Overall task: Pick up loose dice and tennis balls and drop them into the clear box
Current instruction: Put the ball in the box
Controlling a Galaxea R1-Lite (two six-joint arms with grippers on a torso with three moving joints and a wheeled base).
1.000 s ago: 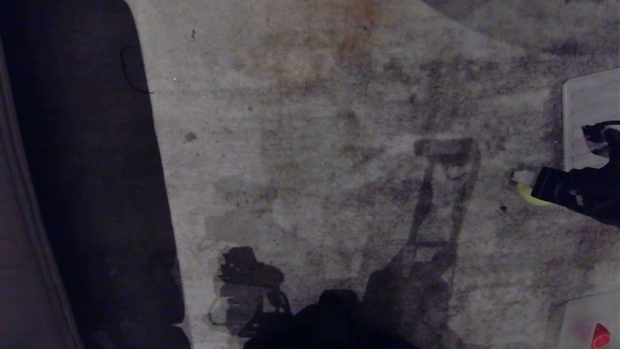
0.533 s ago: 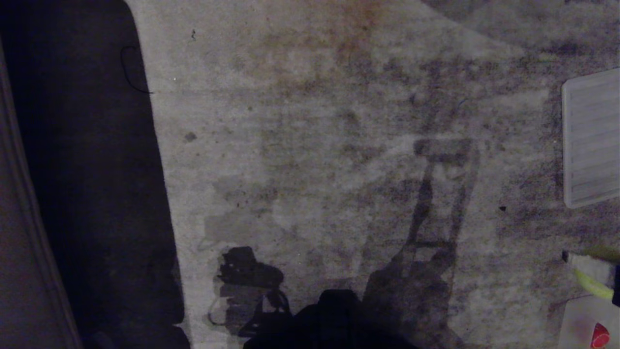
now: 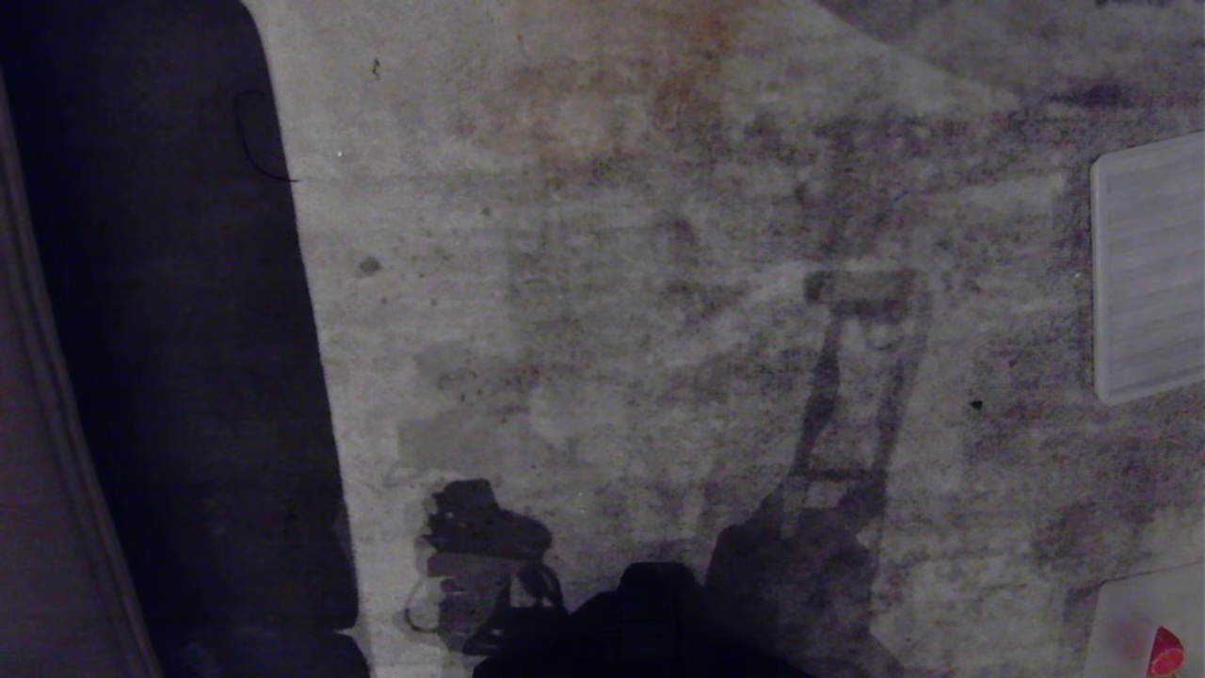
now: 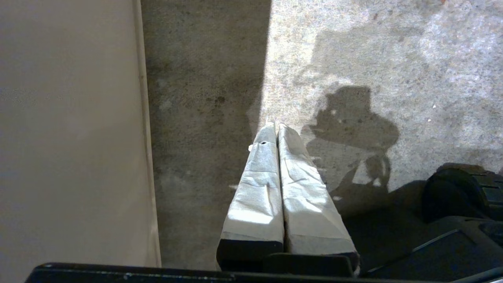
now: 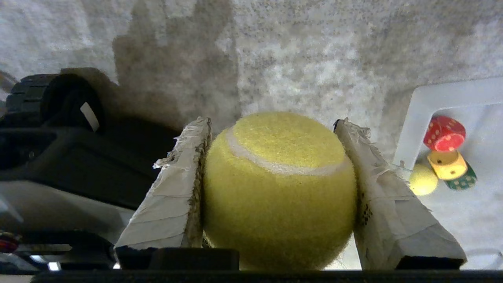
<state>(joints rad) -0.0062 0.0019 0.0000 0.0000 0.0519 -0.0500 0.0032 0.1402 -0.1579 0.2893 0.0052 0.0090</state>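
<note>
One tennis ball [image 5: 277, 188] riding in the right gripper [image 5: 275, 157], pinched between both fingers
Box [image 5: 452, 98] seemingly lying off to one side — releasing now risks missing; left gripper [image 4: 275, 129] idling, closed

Neither arm reaches the head view. The clear box [image 3: 1125, 626] is cut off at the corner — only a sliver of red die [image 3: 1165, 652] shows. The ribbed lid panel [image 3: 1148, 268] runs off the edge, and the dark green die [image 5: 463, 181] sits mostly hidden behind the yellow die [image 5: 448, 164].
</note>
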